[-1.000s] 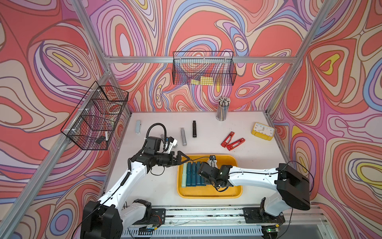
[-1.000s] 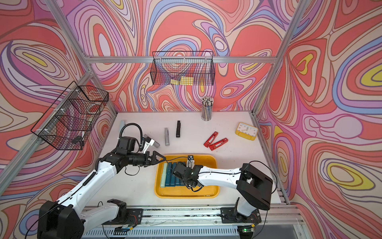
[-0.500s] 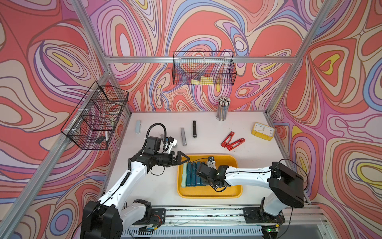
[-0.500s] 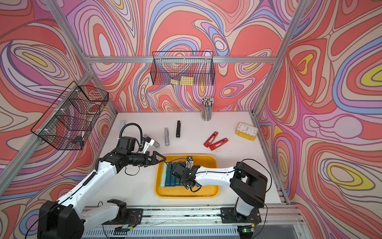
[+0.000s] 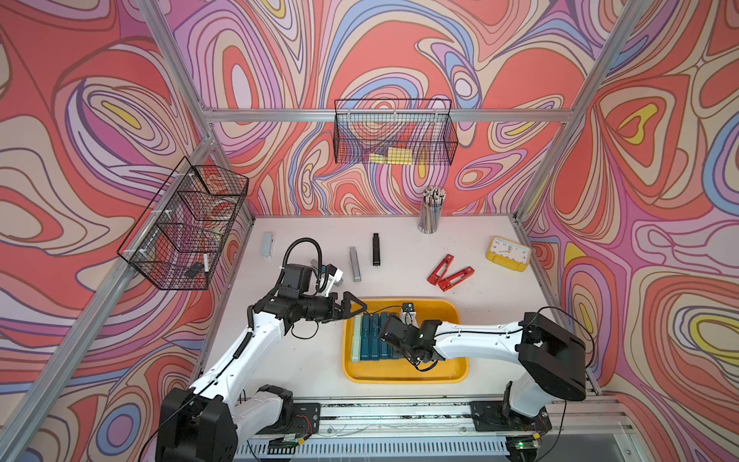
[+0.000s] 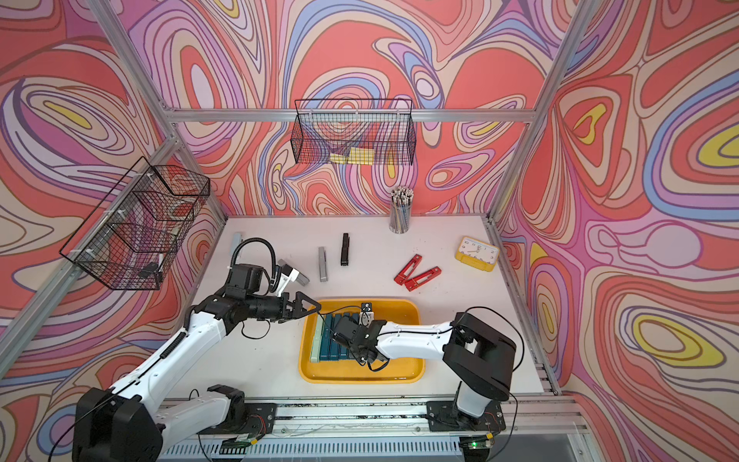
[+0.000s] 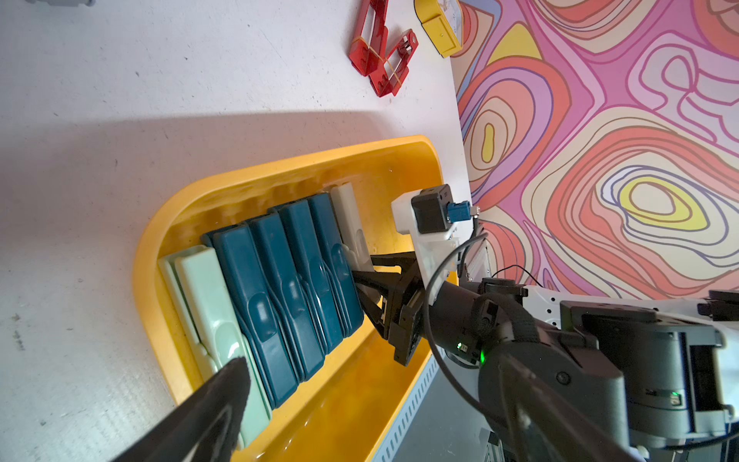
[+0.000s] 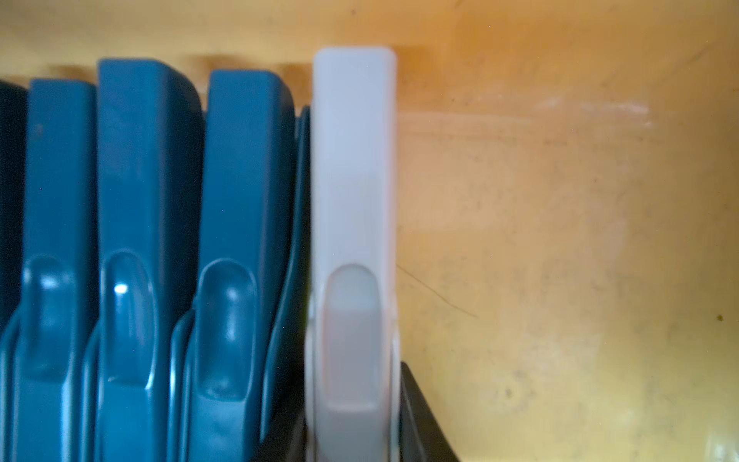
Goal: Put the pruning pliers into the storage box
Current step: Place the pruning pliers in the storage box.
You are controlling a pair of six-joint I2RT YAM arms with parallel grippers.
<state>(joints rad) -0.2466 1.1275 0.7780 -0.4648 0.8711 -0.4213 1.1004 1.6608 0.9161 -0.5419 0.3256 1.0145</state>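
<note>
Six pruning pliers (image 7: 280, 272) line your storage box (image 5: 404, 378).
Your right pincer (image 7: 362, 267) pinches the rightmost, pale pliers (image 8: 352, 192); your left pincer (image 5: 357, 307) hangs spread near the box's far-left corner.

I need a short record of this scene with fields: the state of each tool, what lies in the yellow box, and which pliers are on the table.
left tool: open, empty, at the storage box rim
right tool: shut on the whitish pliers, inside the box
in box: pale green pliers, four teal pliers, whitish pliers, side by side
on table: grey pliers, black pliers, two red pliers, pale grey pliers
also: clock, pencil cup
</note>
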